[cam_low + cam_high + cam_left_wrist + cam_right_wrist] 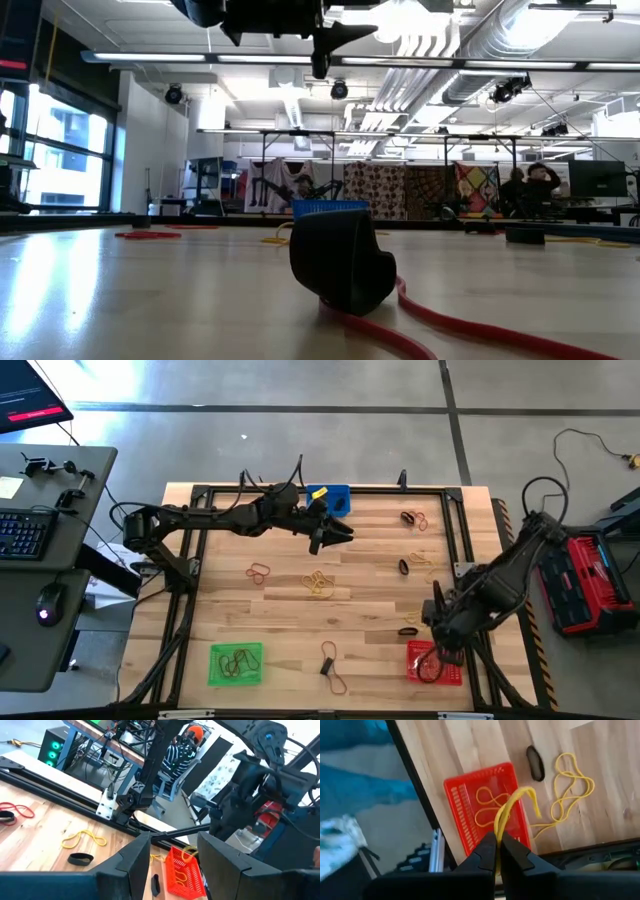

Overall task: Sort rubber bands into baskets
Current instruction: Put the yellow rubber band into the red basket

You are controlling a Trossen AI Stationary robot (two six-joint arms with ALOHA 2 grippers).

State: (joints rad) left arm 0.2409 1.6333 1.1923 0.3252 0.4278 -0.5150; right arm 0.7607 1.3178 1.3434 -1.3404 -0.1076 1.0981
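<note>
Right gripper [497, 845] | jaws pinching a yellow band [512, 805] over the red basket [465, 805] (lower right) | let go straight above it | left gripper [335, 532] jaws open, waiting.

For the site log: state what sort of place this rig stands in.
Probably a robotics lab or workshop in a large industrial hall. The low view shows exposed ducts and strip lights under a high ceiling; the high view shows a desk with keyboard and mouse beside the wooden table, on bare concrete floor.
</note>
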